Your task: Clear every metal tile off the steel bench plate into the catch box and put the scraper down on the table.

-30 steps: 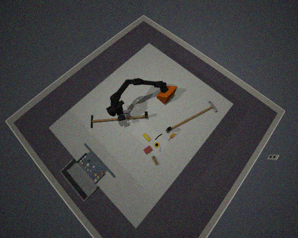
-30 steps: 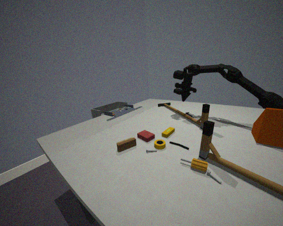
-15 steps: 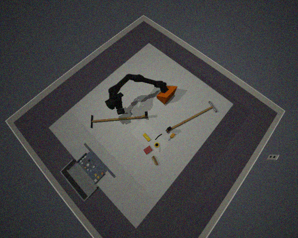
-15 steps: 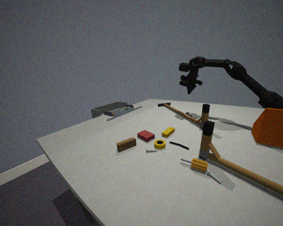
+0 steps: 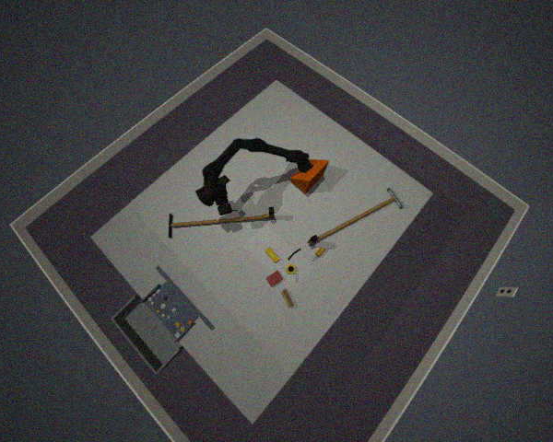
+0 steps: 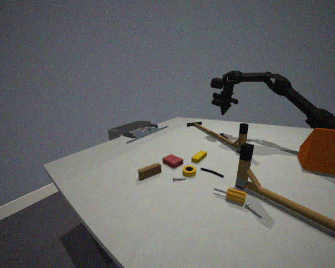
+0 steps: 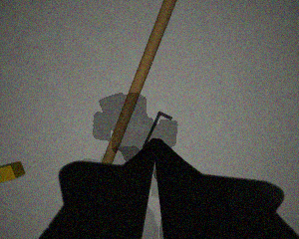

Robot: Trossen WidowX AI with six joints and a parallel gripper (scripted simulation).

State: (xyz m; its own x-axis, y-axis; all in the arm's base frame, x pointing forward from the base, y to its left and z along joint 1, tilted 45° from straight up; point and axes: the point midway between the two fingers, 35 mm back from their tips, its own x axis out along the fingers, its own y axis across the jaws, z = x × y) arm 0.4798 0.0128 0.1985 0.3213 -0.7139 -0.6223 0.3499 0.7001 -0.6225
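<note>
My gripper (image 5: 225, 209) (image 6: 223, 113) (image 7: 155, 142) is shut and empty, pointing down above the table beside a long wooden-handled tool (image 5: 219, 221) (image 6: 212, 133) (image 7: 147, 57). That tool has a dark crosswise blade and an upright black-tipped grip. A second long tool (image 5: 355, 219) (image 6: 303, 211) has a pale metal head and a similar grip. Both lie on the table; names are not readable. Several small white, yellow and orange tiles lie on the blue-grey bench plate (image 5: 183, 298). The catch box (image 5: 147, 332) (image 6: 114, 134) adjoins its far end. Tiles inside the box cannot be made out.
A black hex key (image 7: 153, 126) lies beside the near handle. A yellow block (image 5: 272, 254) (image 6: 199, 156), red block (image 5: 274, 278) (image 6: 172, 161), tape roll (image 5: 291, 269) (image 6: 188, 171), brown block (image 5: 287, 297) (image 6: 149, 171) and orange-handled item (image 6: 235, 195) lie between tools and plate. An orange wedge (image 5: 310, 178) (image 6: 325, 152) is at the arm's base.
</note>
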